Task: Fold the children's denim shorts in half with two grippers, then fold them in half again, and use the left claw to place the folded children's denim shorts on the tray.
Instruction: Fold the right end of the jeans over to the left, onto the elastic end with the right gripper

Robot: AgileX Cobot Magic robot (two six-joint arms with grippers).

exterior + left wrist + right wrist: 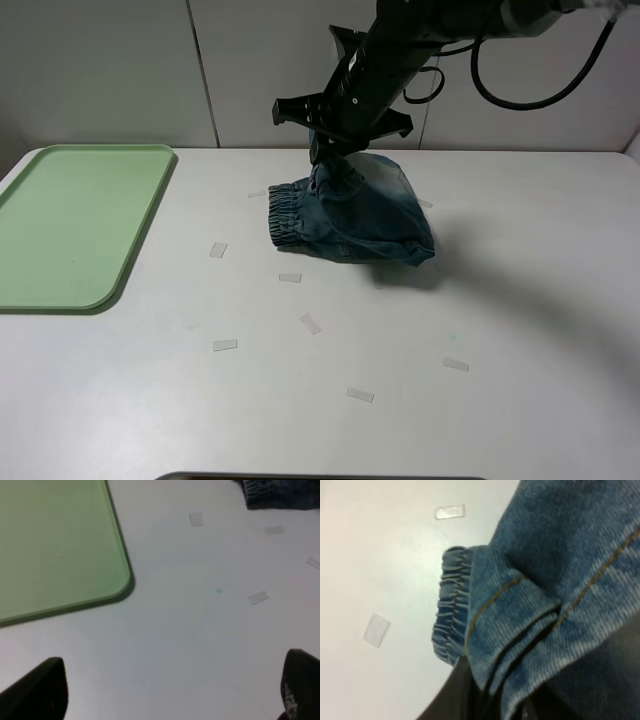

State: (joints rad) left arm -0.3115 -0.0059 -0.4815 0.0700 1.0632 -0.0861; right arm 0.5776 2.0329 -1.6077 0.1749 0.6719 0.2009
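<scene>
The shorts (350, 215) sit near the middle of the table (520, 300), bunched into a loose bundle rather than a flat fold, and one upper edge is drawn up into a peak under the right arm (370, 70). That arm's jaws look closed on this raised denim: in the right wrist view the cloth (545, 580) fills the space between them, the gathered waistband (452, 605) hanging just past their tips. The bundle's long axis runs from the waistband to the rounded far end, crosswise below the right jaws, with the waistband end turned toward the tray (80, 220). The left jaws stand wide with nothing between them; only their black fingertips (45, 690) show, high over bare table. From them the shorts (280, 495) lie well ahead and off to one side, far apart, while the tray's corner (122, 575) is much nearer on the other side. So the right arm is the one on the cloth, and the left would have to travel forward past the scattered tape pieces (218, 250) to reach the waistband end. The fold seems unfinished, and the tray holds nothing
</scene>
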